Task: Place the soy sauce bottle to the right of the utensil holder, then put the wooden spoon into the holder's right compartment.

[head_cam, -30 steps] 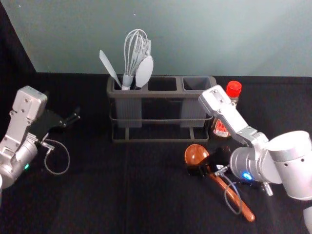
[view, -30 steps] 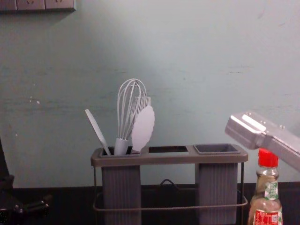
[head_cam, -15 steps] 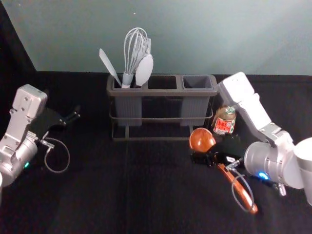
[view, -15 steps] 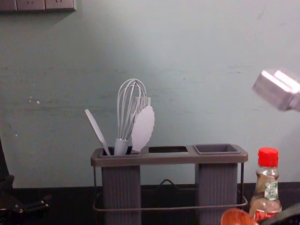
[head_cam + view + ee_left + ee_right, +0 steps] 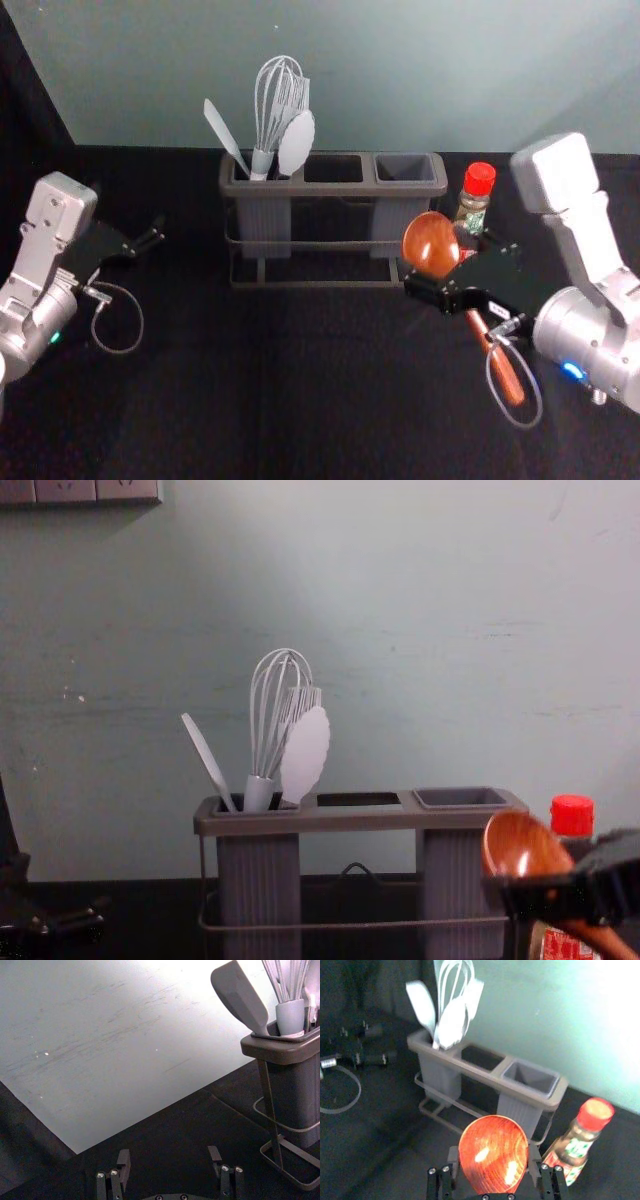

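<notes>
Right gripper point(image 5: 460, 263) is at work, raised off the desk point(image 5: 280, 370) in front of the holder's right end. Its fingers point(image 5: 535, 1162) are gripping the wooden spoon point(image 5: 430, 245) by the bowl end, one on either side. Bowl points toward the holder, handle slants back toward the robot and out to the right, running under the gripper in the head view. In the chest view the bowl overlaps the upper right corner of the utensil holder point(image 5: 320, 189) — spoon is outside it, tilted.

Right compartment point(image 5: 404, 170) is open at the top, just beyond the bowl.

Soy sauce bottle point(image 5: 480, 181) stands upright just right of the holder, red cap up, lower part partly hidden behind spoon and gripper. Bottle placement is done; spoon insertion isn't.

Left compartment point(image 5: 436, 1077) carries the whisk point(image 5: 268, 105), a brush point(image 5: 302, 95) and two pale flat-headed utensils, all sticking up.

Left gripper point(image 5: 150, 241) is parked left of the holder, well apart from it — fingers point(image 5: 123, 1162) open, nothing between them.
</notes>
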{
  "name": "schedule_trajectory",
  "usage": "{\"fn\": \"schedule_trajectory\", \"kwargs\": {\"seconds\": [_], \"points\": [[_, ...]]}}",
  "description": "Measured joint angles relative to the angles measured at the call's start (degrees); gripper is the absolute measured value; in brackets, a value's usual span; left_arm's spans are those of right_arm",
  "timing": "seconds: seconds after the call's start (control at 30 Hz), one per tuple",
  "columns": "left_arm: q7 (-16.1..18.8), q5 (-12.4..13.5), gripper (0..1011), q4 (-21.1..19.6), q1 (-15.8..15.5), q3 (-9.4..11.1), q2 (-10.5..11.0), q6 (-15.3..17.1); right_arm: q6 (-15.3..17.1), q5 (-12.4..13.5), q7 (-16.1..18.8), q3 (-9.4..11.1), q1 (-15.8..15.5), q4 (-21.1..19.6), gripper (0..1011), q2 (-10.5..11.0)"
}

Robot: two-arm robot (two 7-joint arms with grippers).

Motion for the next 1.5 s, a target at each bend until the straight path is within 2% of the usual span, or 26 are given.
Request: {"fn": "schedule_trajectory", "kwargs": {"seconds": [0.03,0.23,0.27,0.37,0.5,0.73,1.5], "points": [[0.0,0.0,1011,0.0,0.0,0.0,0.0,0.0,0.0,0.0,0.0,0.0,0.0,0.0,835,0.0],[0.0,0.0,1011,0.0,0.0,0.0,0.0,0.0,-8.7,2.9,-1.4,2.5,-3.4,-1.8,836,-0.7],[0.0,0.0,1011,0.0,0.0,0.0,0.0,0.0,-8.7,2.9,-1.4,2.5,-3.4,-1.8,835,-0.7],[0.0,0.0,1011,0.0,0.0,0.0,0.0,0.0,-12.6,4.2,-2.0,3.5,-4.7,-2.3,835,-0.8],[0.0,0.0,1011,0.0,0.0,0.0,0.0,0.0,-15.1,5.1,-2.5,3.9,-5.4,-2.4,835,-0.7],[0.0,0.0,1011,0.0,0.0,0.0,0.0,0.0,-15.0,5.7,-3.2,3.6,-5.3,-2.3,835,0.2],[0.0,0.0,1011,0.0,0.0,0.0,0.0,0.0,-15.0,5.6,-3.1,3.6,-5.3,-2.2,835,0.0]]}}
